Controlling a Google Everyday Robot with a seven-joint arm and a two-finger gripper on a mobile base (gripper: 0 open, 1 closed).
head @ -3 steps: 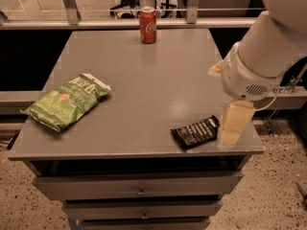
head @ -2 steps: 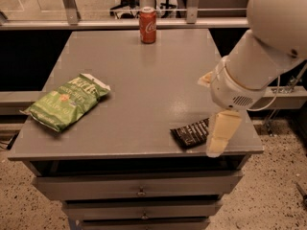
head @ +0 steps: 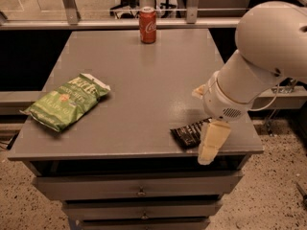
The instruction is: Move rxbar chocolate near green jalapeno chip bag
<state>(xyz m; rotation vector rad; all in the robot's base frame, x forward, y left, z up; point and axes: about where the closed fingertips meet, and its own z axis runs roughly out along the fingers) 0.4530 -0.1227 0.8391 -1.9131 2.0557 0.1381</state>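
The rxbar chocolate (head: pixel 187 132) is a small dark wrapper with white text, lying flat near the front right edge of the grey table (head: pixel 144 75). The green jalapeno chip bag (head: pixel 67 101) lies crinkled at the table's left side, far from the bar. My gripper (head: pixel 211 142), cream-coloured, hangs from the large white arm (head: pixel 259 66) and points down at the bar's right end, covering it. I cannot tell whether it touches the bar.
A red soda can (head: pixel 147 25) stands upright at the table's back edge. The table's front edge is just below the bar, with drawers (head: pixel 139 190) underneath. A railing and a floor lie behind the table.
The arm has swung left and down. The gripper has moved from beside the bar's right end to over it, closer to the front edge. The bar, bag and can have not moved.
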